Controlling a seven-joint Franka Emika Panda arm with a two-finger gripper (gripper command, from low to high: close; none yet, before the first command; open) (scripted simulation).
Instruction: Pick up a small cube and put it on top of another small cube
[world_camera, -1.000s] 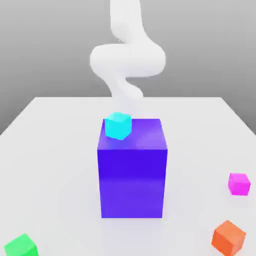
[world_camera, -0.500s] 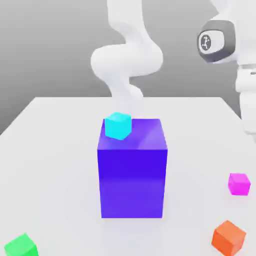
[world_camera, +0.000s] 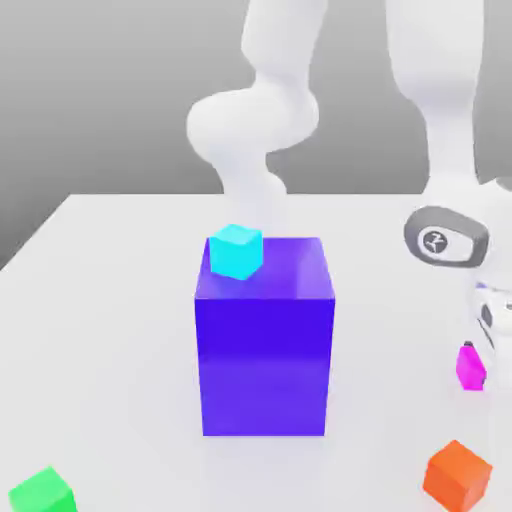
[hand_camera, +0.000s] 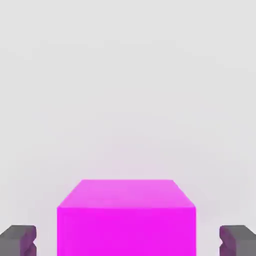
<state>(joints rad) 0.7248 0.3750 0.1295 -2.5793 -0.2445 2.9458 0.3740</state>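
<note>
the gripper (hand_camera: 128, 241) straddles the pink cube (world_camera: 470, 368) at the exterior view's right, jaws open, presumably to centre its grip.

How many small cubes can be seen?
4: cyan on the blue block; magenta between the pincer's fingers; orange and green nearer the exterior camera.

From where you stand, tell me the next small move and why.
Probably close the end effector: its fingers stand open on either side of the magenta cube, with a gap at each side, so it seems ready to be gripped.
</note>
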